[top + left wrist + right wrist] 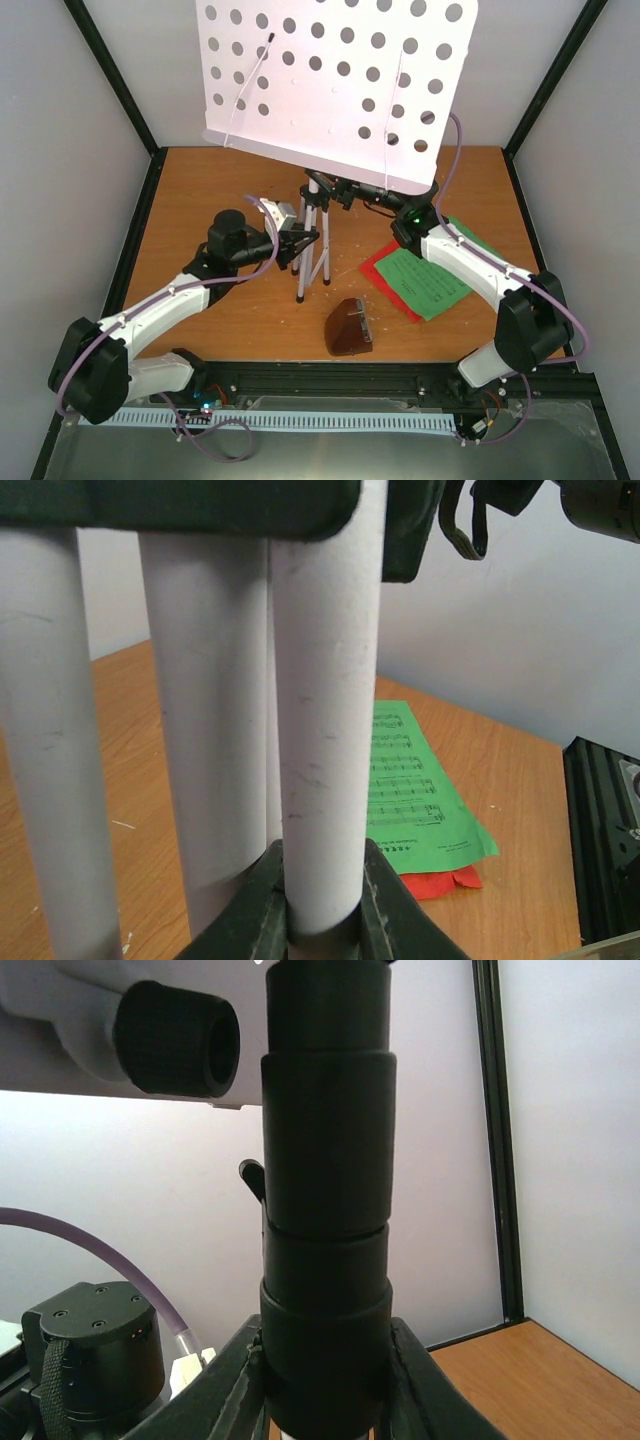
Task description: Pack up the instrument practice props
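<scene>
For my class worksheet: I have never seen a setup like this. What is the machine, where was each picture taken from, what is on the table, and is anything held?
The machine is two robot arms bolted at the near edge of a wooden table. The wide picture comes from a fixed camera above and behind them; the other two come from a camera on each wrist, looking along that arm's own fingers. On the table stands a white tripod music stand with a perforated plate. Near the arms sits a dark brown metronome, and to the right a green music sheet lies on a red sheet. Both arms hold the stand: the left gripper is closed on one of its white tubes, the right gripper on the black collar higher up.
</scene>
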### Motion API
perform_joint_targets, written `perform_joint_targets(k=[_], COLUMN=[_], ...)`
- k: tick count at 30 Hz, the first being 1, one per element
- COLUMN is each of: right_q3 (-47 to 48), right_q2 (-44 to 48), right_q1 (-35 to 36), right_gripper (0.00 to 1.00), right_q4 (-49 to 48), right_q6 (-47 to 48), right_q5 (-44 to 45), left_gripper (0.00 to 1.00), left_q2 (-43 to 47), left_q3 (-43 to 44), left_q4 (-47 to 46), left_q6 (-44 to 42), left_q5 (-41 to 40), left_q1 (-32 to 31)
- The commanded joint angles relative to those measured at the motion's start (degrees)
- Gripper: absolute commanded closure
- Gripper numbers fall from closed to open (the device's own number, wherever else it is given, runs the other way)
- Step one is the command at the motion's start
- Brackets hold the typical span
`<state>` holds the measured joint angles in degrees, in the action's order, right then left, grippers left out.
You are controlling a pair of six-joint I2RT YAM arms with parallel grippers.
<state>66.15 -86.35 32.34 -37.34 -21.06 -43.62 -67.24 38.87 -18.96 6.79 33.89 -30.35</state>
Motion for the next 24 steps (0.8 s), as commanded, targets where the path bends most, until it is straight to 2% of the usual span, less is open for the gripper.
perform_joint_targets(k=[1, 7, 10, 12, 19, 24], right_q3=[-1.94, -3.52, -4.18, -4.5, -4.83, -4.77], right_q2=[2.56, 2.49, 2.29, 2.31, 2.27, 1.99], right_q1=[2.93, 3.08, 3.08, 3.16, 3.16, 3.17], right_gripper=[0.97, 0.97, 0.97, 0.97, 0.97, 0.97], right_q4=[-5.83, -7.41, -8.39, -8.67, -8.76, -8.8], right_q6=[1.19, 0.33, -0.25, -0.32, -0.06, -0.07], right_q5=[-3.9, -3.61, -3.34, -3.03, -1.75, -1.31], left_gripper=[1.0, 0.96, 0.89, 0.82, 0.49, 0.35], left_q2=[0.3, -0.67, -0.95, -0.8, 3.55, 7.4], left_q3=[2.0, -1.7, -2.68, -3.03, -5.74, -6.8], left_q4=[-13.7, -13.76, -12.42, -10.84, -6.88, -3.48], left_q6=[0.47, 0.68, 0.75, 0.92, 2.35, 3.84], left_q5=[-4.24, -5.67, -5.89, -6.11, -6.62, -6.34], left_q1=[0.2, 0.2, 0.21, 0.2, 0.2, 0.2])
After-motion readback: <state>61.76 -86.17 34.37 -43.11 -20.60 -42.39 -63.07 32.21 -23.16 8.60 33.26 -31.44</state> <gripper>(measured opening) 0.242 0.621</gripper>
